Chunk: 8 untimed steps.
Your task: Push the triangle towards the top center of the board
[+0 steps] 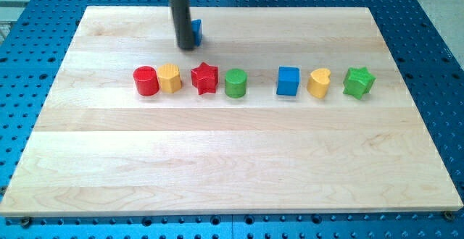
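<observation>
- Camera view: my tip [187,47] sits on the board [232,159], touching or just at the left side of the blue triangle [196,31], which the rod mostly hides; only a blue sliver shows on the rod's right.
- The blue triangle lies near the board's top edge, somewhat left of top center, above the row of other blocks.
- That row, from the triangle's lower left going right: red cylinder [146,80], yellow block [170,78], red star [204,78], green cylinder [235,83], blue cube [288,80], yellow heart [319,82], green star [359,82].
- The end effector is a plain rod with nothing to spread or pinch, so it only leans against the triangle's side.
- Risk, as I judge it: the triangle needs a short shove rightward. If the contact sits off the block's middle, the triangle may spin and slip past the rod.
- A push angled upward could send it off the board's top edge onto the blue bench [435,51], since it already sits close to that edge.
- A push angled downward could knock it into the red star just below.
</observation>
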Motion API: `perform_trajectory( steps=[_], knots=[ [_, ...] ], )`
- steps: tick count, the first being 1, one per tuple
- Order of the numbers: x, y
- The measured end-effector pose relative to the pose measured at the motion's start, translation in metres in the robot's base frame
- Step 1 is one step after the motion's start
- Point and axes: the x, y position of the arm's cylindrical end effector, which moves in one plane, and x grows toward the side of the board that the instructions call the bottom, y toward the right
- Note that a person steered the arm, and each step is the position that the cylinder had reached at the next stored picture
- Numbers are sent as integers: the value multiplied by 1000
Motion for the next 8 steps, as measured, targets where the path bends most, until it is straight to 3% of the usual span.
perform_trajectory(
  steps=[1,2,3,4,5,6,7,8],
  knots=[
    [-20,-12],
    [-52,14],
    [-60,80],
    [-36,42],
    [10,106],
    [-24,183],
    [-70,185],
    [-89,158]
  ],
)
